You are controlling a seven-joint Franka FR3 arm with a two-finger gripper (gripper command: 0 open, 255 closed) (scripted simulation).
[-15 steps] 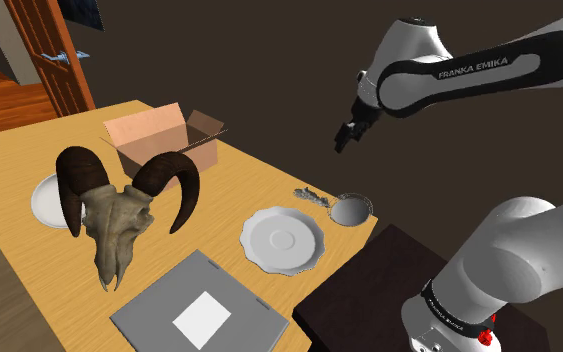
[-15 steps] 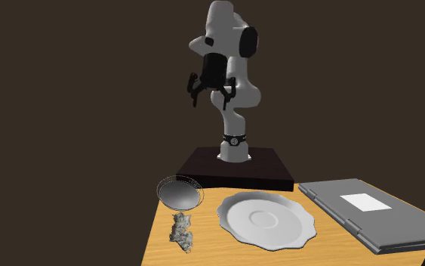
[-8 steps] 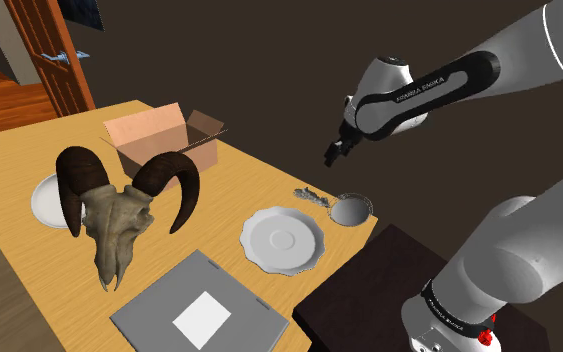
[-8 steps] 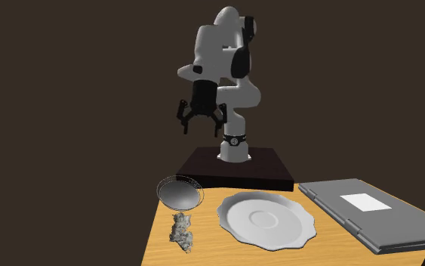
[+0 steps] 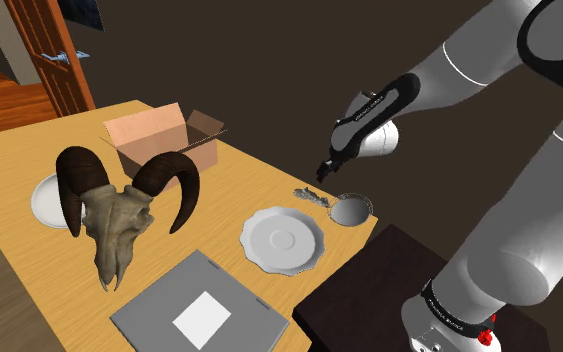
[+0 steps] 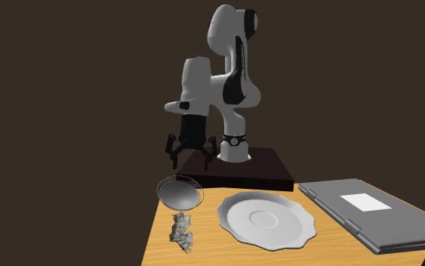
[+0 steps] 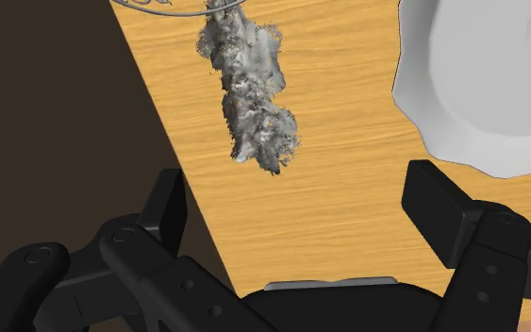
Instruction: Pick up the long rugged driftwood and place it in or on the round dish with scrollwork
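Note:
The driftwood (image 5: 311, 195) (image 6: 181, 229) is a long, rough grey lump lying flat near the table's edge. One end touches a small round dish (image 5: 351, 208) (image 6: 180, 191) with a thin scrolled wire rim. My gripper (image 5: 326, 168) (image 6: 184, 151) hangs open in the air above the dish and the driftwood, holding nothing. In the wrist view the driftwood (image 7: 249, 94) lies ahead of the open gripper (image 7: 301, 193), closer to one finger (image 7: 167, 198), and the dish rim (image 7: 174, 8) is just beyond it.
A white scalloped plate (image 5: 283, 240) (image 6: 266, 219) (image 7: 480, 85) sits beside the driftwood. A horned ram skull (image 5: 119, 215), an open cardboard box (image 5: 159, 140), a grey flat case (image 5: 201, 310) (image 6: 369, 208) and another white plate (image 5: 44, 200) share the wooden table (image 5: 229, 180). The dark stand (image 6: 237, 166) adjoins the table.
The arm has stretched out and the open gripper has dropped from high up to just above the dish and driftwood. Nothing on the table has moved.

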